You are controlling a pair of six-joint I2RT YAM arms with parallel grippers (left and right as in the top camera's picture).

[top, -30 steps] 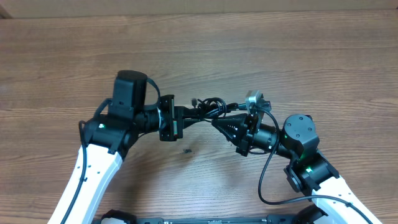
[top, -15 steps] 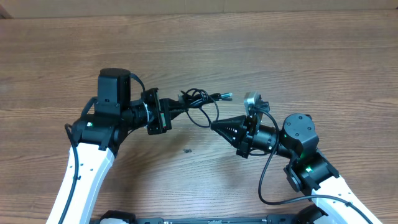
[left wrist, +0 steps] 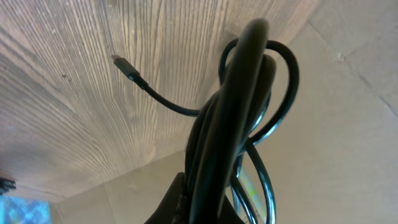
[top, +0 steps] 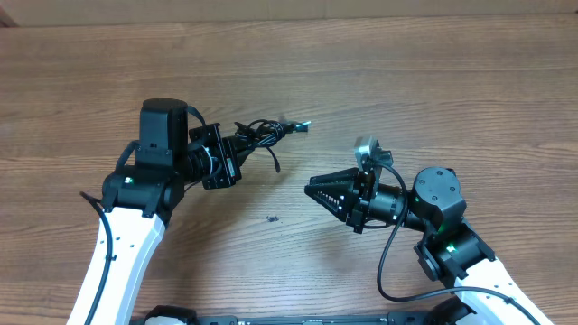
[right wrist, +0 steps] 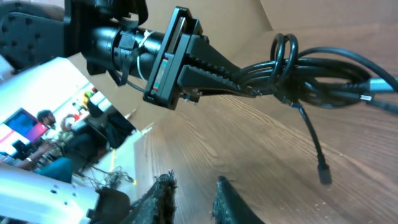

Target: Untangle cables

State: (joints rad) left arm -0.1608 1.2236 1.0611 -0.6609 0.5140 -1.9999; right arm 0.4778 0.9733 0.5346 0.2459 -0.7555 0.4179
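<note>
The left hand [top: 244, 143] clenches the bunched cables [top: 269, 132] over the bench [top: 433, 81]. The right hand [top: 313, 188] sits apart, fingers slightly parted, empty.

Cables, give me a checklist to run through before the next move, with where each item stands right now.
1. Grip: left pincer shut on the cables: ok.
2. Free arm: right pincer open, empty, apart from the cables: ok.
3. Untangled: loops bunched at the left pincer: not ok.
4. Target: loose plug end hangs free of the bunch: ok.
5. Loose plug end off the table: ok.
</note>
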